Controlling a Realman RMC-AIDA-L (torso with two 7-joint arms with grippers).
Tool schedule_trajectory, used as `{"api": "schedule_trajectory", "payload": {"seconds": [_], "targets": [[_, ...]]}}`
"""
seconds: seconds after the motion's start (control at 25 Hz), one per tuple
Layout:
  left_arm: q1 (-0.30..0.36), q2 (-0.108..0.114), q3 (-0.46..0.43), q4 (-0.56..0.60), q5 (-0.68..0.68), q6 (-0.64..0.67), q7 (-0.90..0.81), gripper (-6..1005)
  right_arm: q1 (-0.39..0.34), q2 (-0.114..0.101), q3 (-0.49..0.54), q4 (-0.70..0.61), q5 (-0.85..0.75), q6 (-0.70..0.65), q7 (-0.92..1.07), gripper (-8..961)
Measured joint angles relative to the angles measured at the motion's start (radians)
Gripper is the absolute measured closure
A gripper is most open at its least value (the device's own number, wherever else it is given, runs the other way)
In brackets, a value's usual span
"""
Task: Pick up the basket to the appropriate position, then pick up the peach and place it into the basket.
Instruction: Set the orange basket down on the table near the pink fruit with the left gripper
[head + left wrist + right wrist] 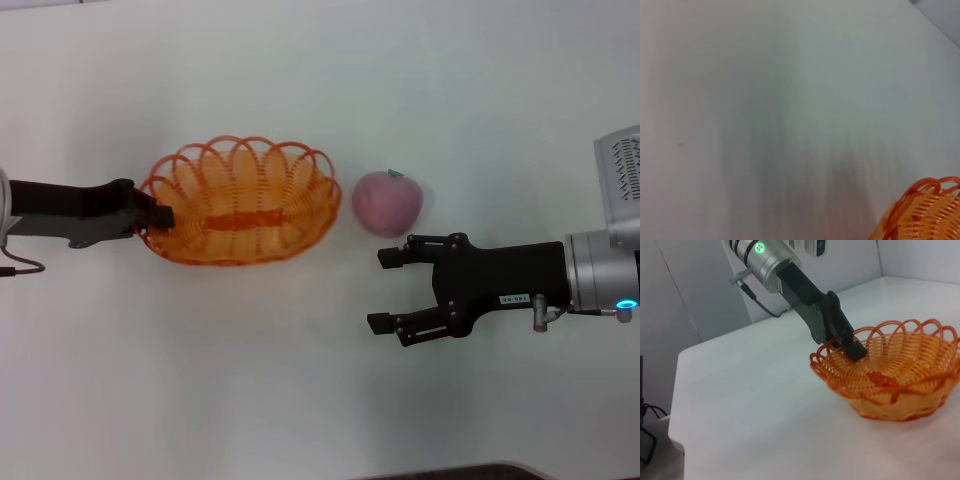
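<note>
The orange wire basket (240, 165) sits left of centre on the white table and holds nothing. My left gripper (158, 215) is shut on its left rim; the right wrist view shows this gripper (852, 347) clamped over the rim of the basket (900, 390). A corner of the basket (930, 210) shows in the left wrist view. The pink peach (388, 203) with a green stem tip lies just right of the basket, apart from it. My right gripper (380, 290) is open and empty, near the peach on its near side, not touching it.
The white table (300, 400) ends in a dark front edge (450, 472). In the right wrist view its far edge (677, 390) runs beside grey wall panels (690, 285) and a cable.
</note>
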Motion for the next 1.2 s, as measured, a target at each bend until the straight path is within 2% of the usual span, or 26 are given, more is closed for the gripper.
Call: {"api": "schedule_trajectory", "payload": {"seconds": [0.56, 0.92, 1.2], "targets": [[0.043, -0.006, 0.044, -0.014, -0.065, -0.084, -0.009, 936, 0.0, -0.002, -0.001, 0.0, 0.0, 0.015, 0.0, 25], [0.056, -0.001, 0.05, -0.026, -0.105, -0.097, -0.011, 936, 0.005, 0.0, -0.002, 0.0, -0.001, 0.016, 0.001, 25], [0.068, 0.001, 0.051, -0.027, -0.116, -0.089, -0.009, 870, 0.012, 0.0, -0.011, 0.0, -0.001, 0.016, 0.006, 25]]}}
